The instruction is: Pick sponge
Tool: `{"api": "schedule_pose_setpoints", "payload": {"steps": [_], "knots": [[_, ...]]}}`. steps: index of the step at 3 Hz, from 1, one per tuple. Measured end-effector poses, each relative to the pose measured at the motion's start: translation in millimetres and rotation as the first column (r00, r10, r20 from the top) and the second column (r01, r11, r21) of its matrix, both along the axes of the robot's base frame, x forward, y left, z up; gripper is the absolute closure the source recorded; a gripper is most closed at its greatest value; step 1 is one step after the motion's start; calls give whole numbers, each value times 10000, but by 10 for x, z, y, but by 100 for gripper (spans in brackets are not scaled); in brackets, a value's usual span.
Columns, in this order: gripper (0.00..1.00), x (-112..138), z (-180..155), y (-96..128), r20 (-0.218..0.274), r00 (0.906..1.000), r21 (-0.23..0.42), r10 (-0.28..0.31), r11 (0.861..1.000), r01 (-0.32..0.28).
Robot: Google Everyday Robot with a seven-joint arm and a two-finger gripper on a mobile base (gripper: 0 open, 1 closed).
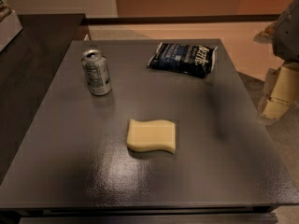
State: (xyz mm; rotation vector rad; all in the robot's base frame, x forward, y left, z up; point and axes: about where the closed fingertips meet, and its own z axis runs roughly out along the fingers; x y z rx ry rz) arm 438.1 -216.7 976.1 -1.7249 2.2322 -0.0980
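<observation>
The pale yellow sponge [152, 135] lies flat on the grey table [70, 162], a little in front of its middle. It has wavy edges and nothing touches it. My gripper [278, 94] is at the far right edge of the view, off the table's right side and well away from the sponge. Its cream blocky fingers [285, 85] hang beside the table edge.
A silver soda can [96, 72] stands upright at the back left of the table. A dark blue chip bag [183, 59] lies at the back right. A dark counter [28, 69] runs along the left. Tan floor lies behind the table.
</observation>
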Motion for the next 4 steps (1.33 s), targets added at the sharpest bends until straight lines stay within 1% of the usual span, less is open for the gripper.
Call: {"api": "schedule_pose_setpoints", "payload": {"steps": [1, 2, 3, 4], "knots": [[0, 0, 0, 0, 0, 10000, 0, 0, 10000, 0], [0, 2, 25, 90, 170, 9998, -81, 128, 9999, -127], [0, 21, -32, 383, 101, 9984, -18, 562, 9984, -562], [0, 18, -186, 783, -139, 9923, 3, 1228, 9924, -1228]]}}
